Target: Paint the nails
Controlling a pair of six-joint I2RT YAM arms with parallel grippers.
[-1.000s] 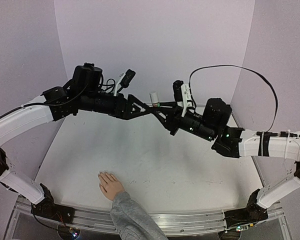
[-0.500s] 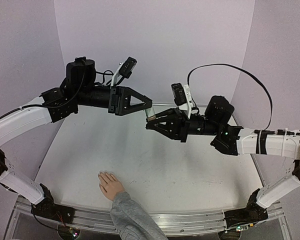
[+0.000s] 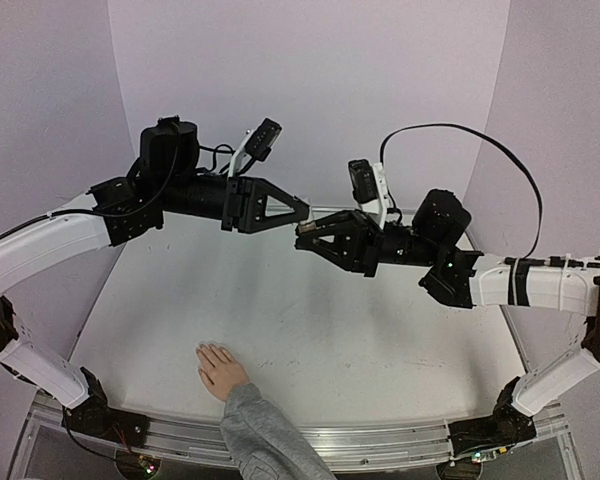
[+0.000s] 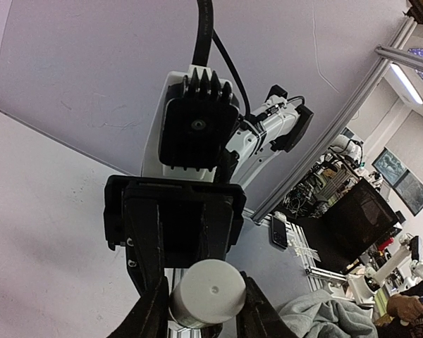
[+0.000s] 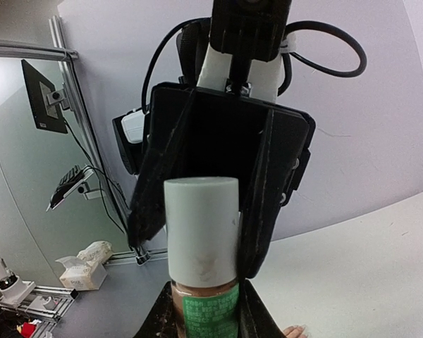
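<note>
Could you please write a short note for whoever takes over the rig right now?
Left gripper: closed around the cap, in mid-air above the table.
Right gripper: shut on the bottle, with the cap pointing at the left one.
Hand: lies flat at the table's near edge; no paint shows on the nails.
Done: bottle is up and gripped at both ends.
Left to do: take the cap off, then paint the nails.

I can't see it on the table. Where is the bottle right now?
The bottle is in mid-air above the table's far middle, held by the right gripper, with the left gripper pinching its cap from the opposite side.
</note>
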